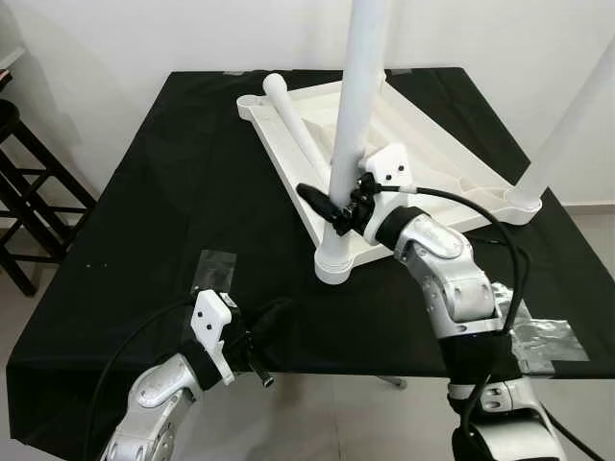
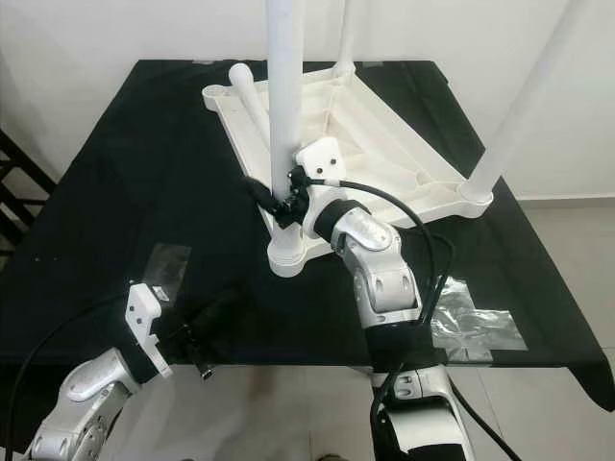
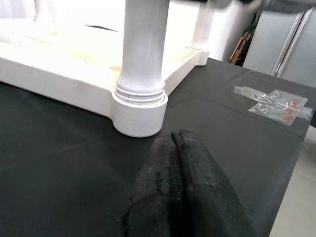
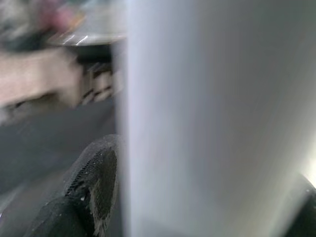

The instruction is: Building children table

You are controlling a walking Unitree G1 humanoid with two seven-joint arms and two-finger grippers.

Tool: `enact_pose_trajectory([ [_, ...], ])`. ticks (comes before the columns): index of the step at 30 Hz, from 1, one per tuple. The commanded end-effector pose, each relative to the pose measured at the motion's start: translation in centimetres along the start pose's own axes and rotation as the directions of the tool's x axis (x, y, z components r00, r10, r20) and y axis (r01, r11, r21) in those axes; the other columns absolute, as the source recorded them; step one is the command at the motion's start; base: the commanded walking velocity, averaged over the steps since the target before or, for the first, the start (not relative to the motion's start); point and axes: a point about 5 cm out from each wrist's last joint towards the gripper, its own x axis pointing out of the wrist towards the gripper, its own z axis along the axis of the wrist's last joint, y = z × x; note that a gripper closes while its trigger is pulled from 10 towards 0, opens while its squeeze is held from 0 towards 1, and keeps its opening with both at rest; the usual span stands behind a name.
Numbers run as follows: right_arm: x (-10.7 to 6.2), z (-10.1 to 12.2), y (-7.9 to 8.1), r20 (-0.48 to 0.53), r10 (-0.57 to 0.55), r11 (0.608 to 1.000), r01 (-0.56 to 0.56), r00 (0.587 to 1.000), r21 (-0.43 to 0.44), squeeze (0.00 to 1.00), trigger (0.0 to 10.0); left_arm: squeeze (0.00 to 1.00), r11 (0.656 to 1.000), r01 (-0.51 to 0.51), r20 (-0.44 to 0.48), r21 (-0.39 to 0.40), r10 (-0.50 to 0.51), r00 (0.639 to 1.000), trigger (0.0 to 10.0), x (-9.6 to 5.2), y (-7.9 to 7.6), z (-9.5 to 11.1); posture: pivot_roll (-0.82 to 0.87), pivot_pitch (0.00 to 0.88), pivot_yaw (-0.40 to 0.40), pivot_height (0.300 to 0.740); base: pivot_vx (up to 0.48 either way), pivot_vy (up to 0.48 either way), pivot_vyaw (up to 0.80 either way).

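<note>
table leg (image 1: 354,115) between right jaws

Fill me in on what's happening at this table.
The robot is assembling a white children's table, which lies upside down on a black-covered table. The right gripper is open around an upright leg seated in the near corner socket. Another leg stands at the right corner, and one leg lies loose on the tabletop's underside. The left gripper rests shut near the front edge.

White tabletop (image 1: 432,154) lies upside down beyond the right pincer (image 1: 332,204), whose open fingers flank an upright leg (image 1: 354,125) socketed in the near corner; a loose leg (image 1: 293,130) rests inside the tabletop.
</note>
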Motion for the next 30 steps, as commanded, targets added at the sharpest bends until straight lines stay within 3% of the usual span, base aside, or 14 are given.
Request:
enact_pose_trajectory([
  [1, 0.0, 0.1, -0.3, 0.007, 0.051, 0.999, -0.051, 0.999, -0.016, 0.0, 10.0, 0.0, 1.0, -0.001, -0.009, -0.001, 0.001, 1.0, 10.0, -0.2, -0.1, -0.2, 0.06, 0.12, 0.002, 0.74, 0.0, 0.0, 0.0],
  [5, -0.2, -0.3, -1.3, -0.017, 0.128, 0.992, -0.128, 0.992, -0.017, 0.0, 10.0, 0.0, 1.0, 0.0, -0.009, 0.0, 0.0, 1.0, 10.0, -0.2, -0.1, -0.2, 0.07, 0.117, 0.007, 0.74, 0.0, 0.0, 0.0],
  [6, -0.2, -0.7, -1.7, -0.021, 0.157, 0.988, -0.157, 0.987, 0.003, 0.0, 5.3, 0.0, 1.0, 0.001, -0.01, 0.001, -0.001, 1.0, 10.0, -0.1, -0.1, -0.2, 0.07, 0.116, 0.007, 0.74, 0.0, 0.0, 0.0],
  [8, -0.2, -0.7, -1.7, -0.021, 0.157, 0.988, -0.157, 0.987, 0.003, 0.0, 5.3, 0.0, 1.0, 0.001, -0.01, 0.001, -0.001, 1.0, 10.0, -0.1, -0.1, -0.2, 0.07, 0.116, 0.007, 0.74, 0.0, 0.0, 0.0],
  [9, -0.4, -1.1, -2.1, -0.02, 0.18, 0.983, -0.18, 0.983, 0.03, 0.0, 0.0, 0.0, 1.0, 0.002, -0.01, 0.001, -0.002, 1.0, 10.0, -0.1, -0.1, -0.2, 0.07, 0.116, 0.009, 0.74, 0.0, 0.0, 0.0],
  [16, -1.4, -2.7, -3.4, -0.034, 0.231, 0.969, -0.227, 0.972, 0.097, 0.0, 0.0, 0.0, 1.0, 0.002, -0.011, 0.001, -0.002, 1.0, 10.0, -0.2, -0.1, -0.2, 0.07, 0.118, 0.009, 0.74, 0.0, 0.0, 0.0],
  [26, -1.9, -4.2, -2.7, -0.076, 0.141, 0.987, -0.134, 0.987, 0.09, 0.0, 0.0, 0.0, 1.0, 0.0, -0.009, 0.0, 0.0, 1.0, 10.0, -0.3, -0.1, -0.1, 0.04, 0.135, 0.003, 0.74, 0.0, 0.0, 0.0],
  [27, -1.7, -5.7, -1.8, -0.15, 0.025, 0.996, -0.012, 0.988, 0.088, 0.0, 0.0, 0.0, 1.0, -0.001, -0.008, -0.002, 0.001, 1.0, 10.0, -0.4, -0.1, -0.1, 0.03, 0.139, 0.005, 0.74, 0.0, 0.0, 0.0],
  [28, -1.7, -5.7, -1.8, -0.15, 0.025, 0.996, -0.012, 0.988, 0.088, 0.0, 0.0, 0.0, 1.0, -0.001, -0.008, -0.002, 0.001, 1.0, 10.0, -0.4, -0.1, -0.1, 0.03, 0.139, 0.005, 0.74, 0.0, 0.0, 0.0],
  [29, -1.8, -7.8, -0.5, -0.244, -0.28, 0.948, 0.307, 0.929, 0.084, 0.0, 0.0, 0.0, 1.0, 0.0, -0.007, -0.004, 0.0, 1.0, 10.0, -0.4, -0.1, 0.0, 0.03, 0.148, 0.008, 0.74, 0.0, 0.0, 0.0],
  [30, -1.8, -7.8, -0.5, -0.244, -0.28, 0.948, 0.307, 0.929, 0.084, 0.0, 0.0, 0.0, 1.0, 0.0, -0.007, -0.004, 0.0, 1.0, 10.0, -0.4, -0.1, 0.0, 0.03, 0.148, 0.008, 0.74, 0.0, 0.0, 0.0],
])
